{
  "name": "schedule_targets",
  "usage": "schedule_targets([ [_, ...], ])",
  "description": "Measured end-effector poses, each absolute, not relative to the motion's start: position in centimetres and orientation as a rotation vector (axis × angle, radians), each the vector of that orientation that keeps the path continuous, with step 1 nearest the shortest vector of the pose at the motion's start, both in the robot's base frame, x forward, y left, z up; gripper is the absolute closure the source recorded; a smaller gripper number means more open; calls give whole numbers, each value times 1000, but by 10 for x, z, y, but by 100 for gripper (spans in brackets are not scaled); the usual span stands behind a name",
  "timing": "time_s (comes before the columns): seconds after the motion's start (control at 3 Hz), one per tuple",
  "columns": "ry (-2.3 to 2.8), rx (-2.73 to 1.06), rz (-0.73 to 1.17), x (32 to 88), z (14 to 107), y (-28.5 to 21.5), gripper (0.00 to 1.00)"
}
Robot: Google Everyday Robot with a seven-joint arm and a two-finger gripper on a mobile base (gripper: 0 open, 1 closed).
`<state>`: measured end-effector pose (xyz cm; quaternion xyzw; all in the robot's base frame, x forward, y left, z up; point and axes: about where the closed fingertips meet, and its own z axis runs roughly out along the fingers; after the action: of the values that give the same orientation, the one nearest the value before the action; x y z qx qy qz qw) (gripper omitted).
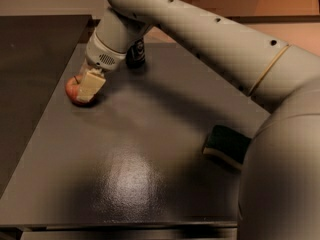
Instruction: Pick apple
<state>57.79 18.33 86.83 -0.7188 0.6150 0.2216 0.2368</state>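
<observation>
The small round red apple with yellowish patches (73,88) sits on the dark grey matte counter (140,179), towards its far left part and close to the left edge. The robot's pale cream gripper (86,91) is down at the apple, its end covering the fruit's right side and touching it or very nearly so. Whether it is clenched on the apple or only set against it I cannot tell, since the side nearest the camera hides the rest.

The main danger is the apple's shape. A round, smooth fruit caught off-centre tends to squirt out sideways as pressure comes on, and here the free direction is leftward, towards the counter's edge; a small push could roll it over and onto the floor. If the gripper is closed only on the upper curve, a lift would likely let the apple slip out and drop back, again free to roll.

A second hazard stands behind the wrist: a dark cylindrical soda can (135,54), just beside the arm's white forearm housing. A swing backward or to the right during the lift could tip it. The dark green and yellowish rectangular sponge (226,145) lies well apart, near the right front, and looks out of harm's way unless the arm's bulky elbow sweeps low across the counter
</observation>
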Motion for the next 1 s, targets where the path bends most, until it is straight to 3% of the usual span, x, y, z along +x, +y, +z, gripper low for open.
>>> schedule_targets([
  [0.33, 1682, -1964, 609, 577, 882, 174, 88],
  [0.67, 1663, -1985, 611, 571, 906, 166, 100],
  [1.0, 1619, -2017, 638, 561, 937, 158, 100],
])
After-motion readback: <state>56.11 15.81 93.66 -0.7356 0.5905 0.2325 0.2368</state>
